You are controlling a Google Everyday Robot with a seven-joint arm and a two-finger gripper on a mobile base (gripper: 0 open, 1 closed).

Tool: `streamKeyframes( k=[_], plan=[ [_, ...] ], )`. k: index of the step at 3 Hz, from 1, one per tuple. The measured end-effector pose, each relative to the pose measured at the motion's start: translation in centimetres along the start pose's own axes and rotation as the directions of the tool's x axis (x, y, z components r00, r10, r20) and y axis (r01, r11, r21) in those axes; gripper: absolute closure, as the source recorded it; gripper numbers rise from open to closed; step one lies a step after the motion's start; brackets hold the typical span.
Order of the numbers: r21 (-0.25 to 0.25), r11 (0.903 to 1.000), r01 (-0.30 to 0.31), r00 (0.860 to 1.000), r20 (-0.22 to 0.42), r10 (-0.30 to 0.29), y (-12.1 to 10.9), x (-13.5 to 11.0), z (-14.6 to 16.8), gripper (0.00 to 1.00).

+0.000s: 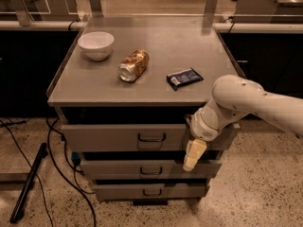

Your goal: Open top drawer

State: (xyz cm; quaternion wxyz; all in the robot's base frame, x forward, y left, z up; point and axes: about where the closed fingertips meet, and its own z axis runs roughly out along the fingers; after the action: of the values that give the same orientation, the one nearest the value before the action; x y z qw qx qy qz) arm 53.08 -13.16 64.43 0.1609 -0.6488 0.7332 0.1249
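Observation:
The top drawer (113,137) is the widest grey metal front, just under the cabinet's top, with a small dark loop handle (151,137) at its centre. Two narrower grey drawers, the middle drawer (118,168) and the bottom drawer (118,191), sit below it with like handles. My gripper (191,156) is cream-coloured and points downward in front of the top drawer's right end, well to the right of the handle and a little lower. It does not touch the handle. My white arm (246,103) comes in from the right and hides the drawer's right corner.
On the cabinet top (156,79) lie a white bowl (96,44), a tipped gold can (133,65) and a dark snack packet (184,78). Black cables (57,150) and a dark bar (28,183) lie on the speckled floor to the left. Dark counters flank the cabinet.

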Motion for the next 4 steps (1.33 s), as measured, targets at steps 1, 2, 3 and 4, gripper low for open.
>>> streamKeyframes(
  k=[1,2,3,4],
  plan=[
    [-0.033,0.9994,-0.015,1.000,-0.014,0.014,0.8,0.4,-0.4,0.00],
    [-0.033,0.9993,-0.015,1.000,-0.014,0.014,0.8,0.3,-0.6,0.00],
    [-0.153,0.9871,-0.048,0.999,-0.014,0.046,3.6,1.0,-2.1,0.00],
    [-0.264,0.9623,-0.065,0.997,0.018,0.072,6.3,0.9,-3.9,0.00]
  ],
)
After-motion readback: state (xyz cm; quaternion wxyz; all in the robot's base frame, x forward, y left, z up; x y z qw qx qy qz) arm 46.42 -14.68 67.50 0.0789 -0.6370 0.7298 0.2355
